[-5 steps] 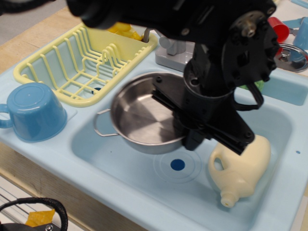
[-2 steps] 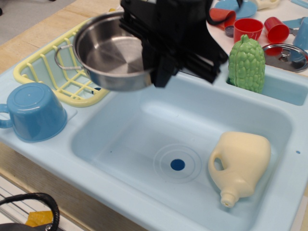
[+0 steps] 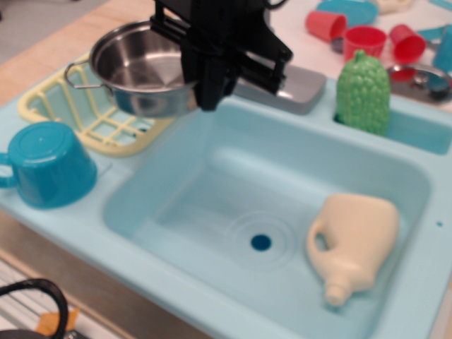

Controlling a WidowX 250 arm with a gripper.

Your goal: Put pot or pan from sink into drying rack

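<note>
So the pot point(image 3: 138, 74) is up in the air, well out of the sink point(image 3: 212, 205), hanging over the near end of the rack point(image 3: 85, 113). The gripper point(image 3: 201, 88) is clamped on the pot's right rim, jaws closed on the wall, so the pot sticks out to the left of it, with one wire handle point(image 3: 78, 76) pointing left over the rack's corner. It looks slightly tilted, open side up and leaning a bit toward the camera, though the frame is blurry, so the exact angle is hard to call. The main thing for the next move: the pot is over the rack but not quite centered, with its right edge and the gripper sitting around the rack's sink-side edge. It probably needs a bit more travel left and back before going down, or the rim might catch the rack wall. The arm point(image 3: 219, 28) comes in from the top, pretty much vertical, with the gripper pointing straight down. The jug point(image 3: 353, 240) lies in the sink, and the cup point(image 3: 46, 162) sits on the counter, both well clear.
</note>
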